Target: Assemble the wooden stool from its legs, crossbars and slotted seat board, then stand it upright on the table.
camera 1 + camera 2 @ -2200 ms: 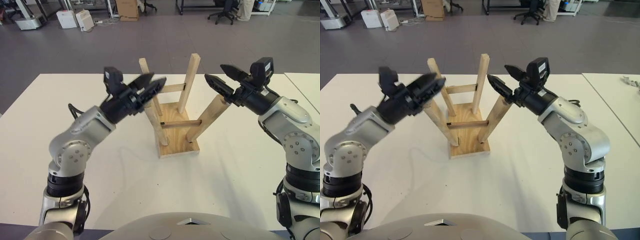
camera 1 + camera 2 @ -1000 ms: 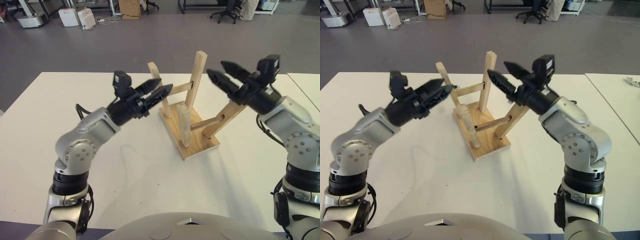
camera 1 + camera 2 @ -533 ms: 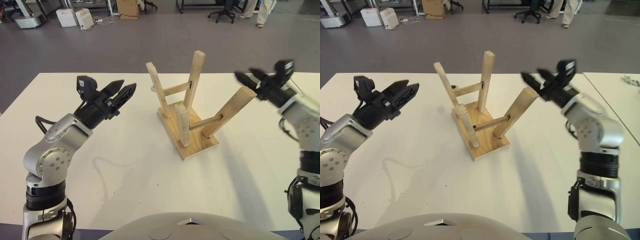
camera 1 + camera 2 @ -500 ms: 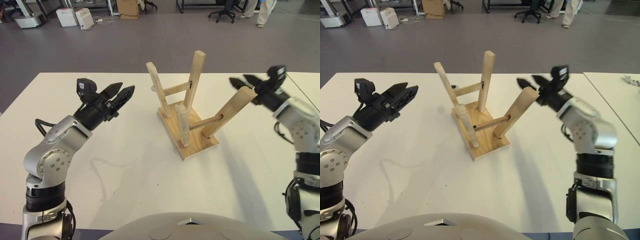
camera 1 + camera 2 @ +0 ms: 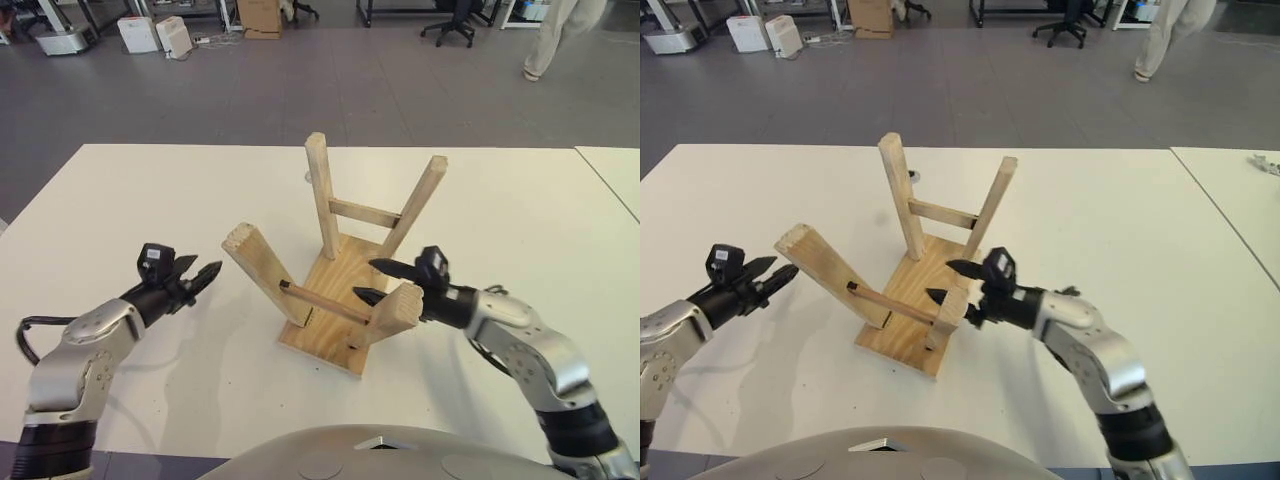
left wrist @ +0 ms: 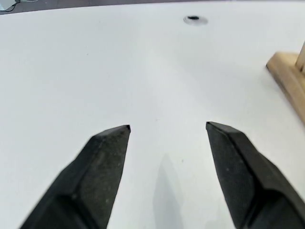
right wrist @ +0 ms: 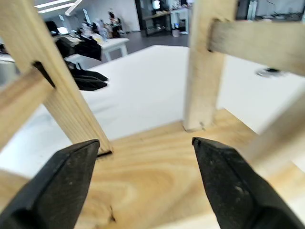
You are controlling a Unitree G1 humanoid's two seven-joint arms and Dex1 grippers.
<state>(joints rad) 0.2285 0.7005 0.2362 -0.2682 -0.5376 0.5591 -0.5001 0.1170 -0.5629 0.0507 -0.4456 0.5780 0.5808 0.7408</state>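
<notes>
Looking down from my head, the stool lies upside down mid-table, seat board flat and legs up. My left claw is spread at its 9 o'clock, and my right claw is spread at its 4 o'clock, just beside the near leg. My left wrist shows parted fingers over bare table near a seat board corner, while my right wrist looks between wide-apart fingers onto the seat board.

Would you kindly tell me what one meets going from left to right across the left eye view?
left gripper → tilted near leg → upright far leg → upper crossbar → slanted far-right leg
</notes>
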